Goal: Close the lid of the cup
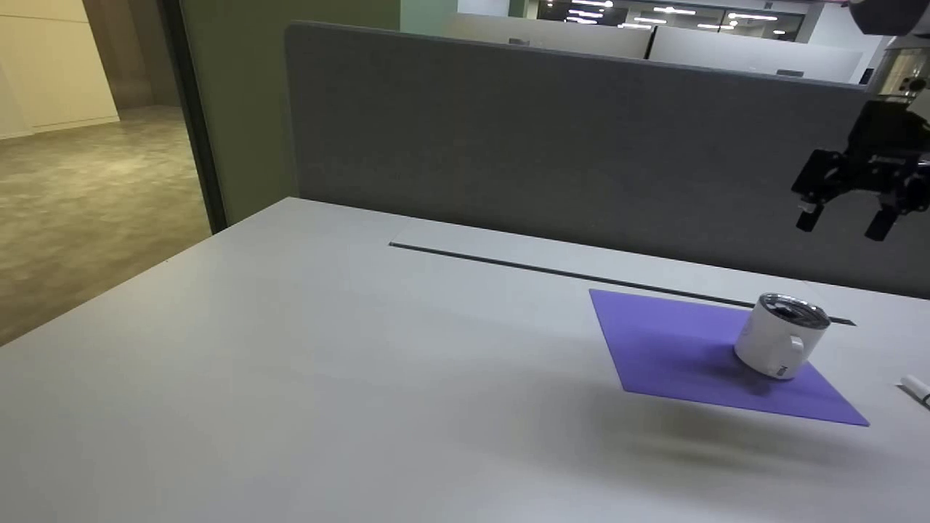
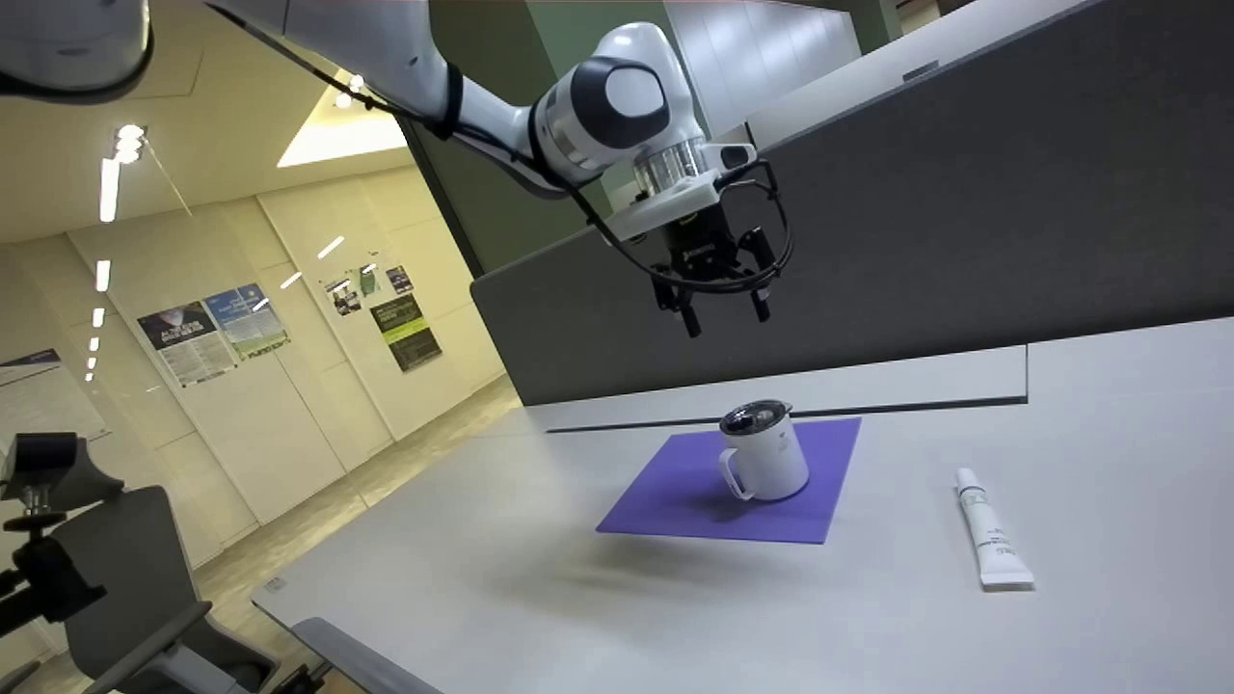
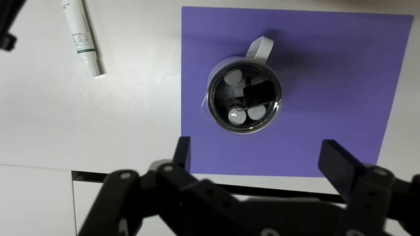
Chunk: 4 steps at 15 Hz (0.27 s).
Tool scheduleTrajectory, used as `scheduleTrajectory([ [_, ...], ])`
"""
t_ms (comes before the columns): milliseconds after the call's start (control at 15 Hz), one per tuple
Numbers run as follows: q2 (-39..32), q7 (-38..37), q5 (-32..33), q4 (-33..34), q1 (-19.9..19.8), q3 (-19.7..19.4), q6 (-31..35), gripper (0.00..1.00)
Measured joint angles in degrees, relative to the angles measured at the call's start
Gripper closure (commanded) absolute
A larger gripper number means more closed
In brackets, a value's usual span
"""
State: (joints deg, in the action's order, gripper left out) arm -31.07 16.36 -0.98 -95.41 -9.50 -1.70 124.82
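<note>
The white cup stands upright on the purple mat, and it shows in an exterior view with its handle to the left. The dark, see-through round lid lies on the cup's rim; it shows in an exterior view and in the wrist view. A black rectangular piece sits on the lid's right half, with pale round spots around it. My gripper is open and empty, high above the table and apart from the cup; it also shows in both exterior views.
A white tube lies on the table beside the mat; it shows in the wrist view at upper left. A dark slot runs along the table's back. A tall grey partition stands behind it.
</note>
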Motion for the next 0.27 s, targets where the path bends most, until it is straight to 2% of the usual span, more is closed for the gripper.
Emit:
scheduleTrajectory([
  [267, 0.00, 0.91, 0.73, 0.06, 0.16, 0.00, -2.43, 0.00],
])
